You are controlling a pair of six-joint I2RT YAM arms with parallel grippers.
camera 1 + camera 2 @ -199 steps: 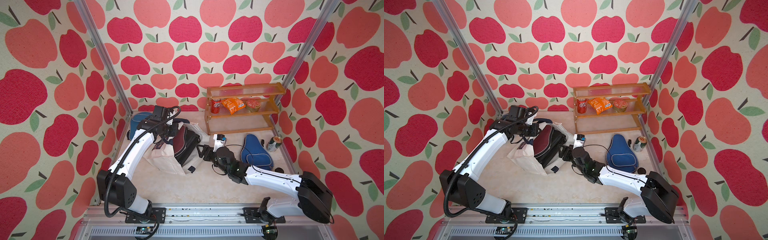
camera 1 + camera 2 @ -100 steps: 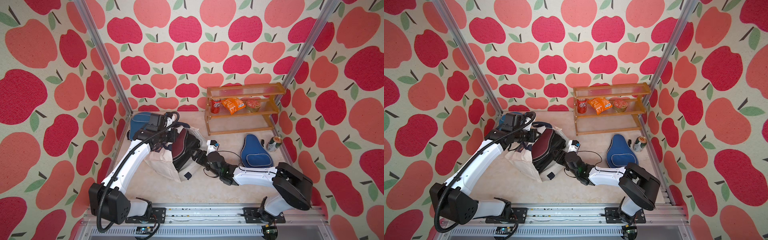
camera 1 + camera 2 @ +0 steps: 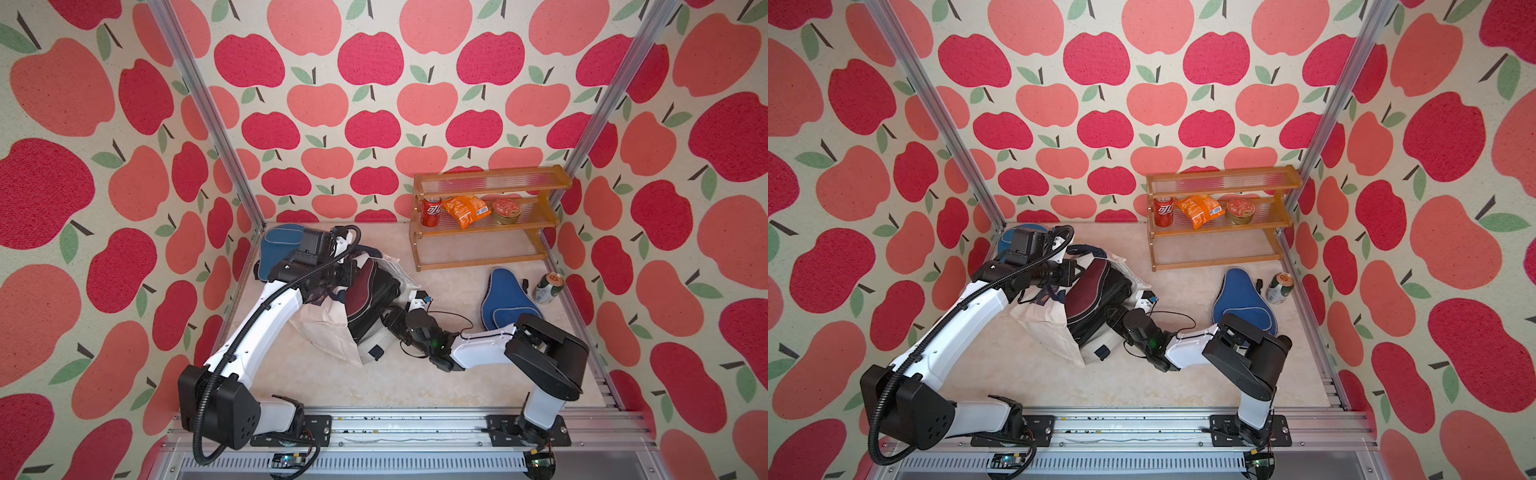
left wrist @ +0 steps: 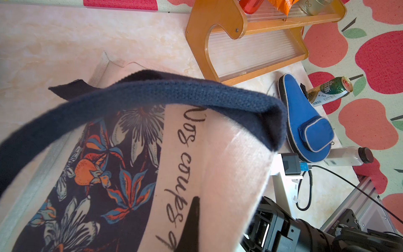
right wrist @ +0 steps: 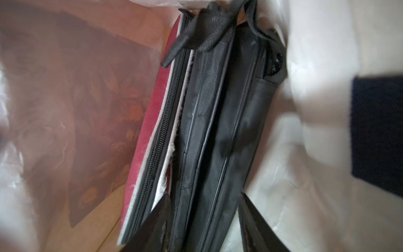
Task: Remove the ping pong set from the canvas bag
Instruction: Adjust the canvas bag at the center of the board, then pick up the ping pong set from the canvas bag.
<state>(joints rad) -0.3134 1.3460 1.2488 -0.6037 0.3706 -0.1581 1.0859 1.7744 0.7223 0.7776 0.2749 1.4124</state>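
Note:
The off-white canvas bag (image 3: pixel 328 332) (image 3: pixel 1050 328) lies tipped over at centre-left, its mouth facing right. My left gripper (image 3: pixel 351 274) (image 3: pixel 1075 272) is shut on its cloth near the navy handle (image 4: pixel 152 93); one finger (image 4: pixel 192 222) shows over the bag's printed side. Inside the bag stand a maroon case (image 3: pixel 361 291) (image 5: pixel 152 122) and black-edged pouches (image 3: pixel 376 307) (image 5: pixel 218 131). My right gripper (image 3: pixel 388 318) (image 5: pixel 205 196) is inside the mouth, open, its jaws straddling the pouches with a gap on one side. One blue case (image 3: pixel 509 303) (image 4: pixel 305 117) lies at the right, another (image 3: pixel 278 249) in the back-left corner.
A wooden shelf (image 3: pixel 486 224) at the back right holds a red can, an orange snack bag and a tin. A green can (image 3: pixel 548 286) stands by the right wall next to the blue case. A clear bottle (image 4: pixel 344 156) stands near it. Patterned walls close three sides.
My right arm has swung left and pushed its gripper into the bag's mouth, its jaws narrowing round the black pouches. The left gripper has kept its hold on the bag.

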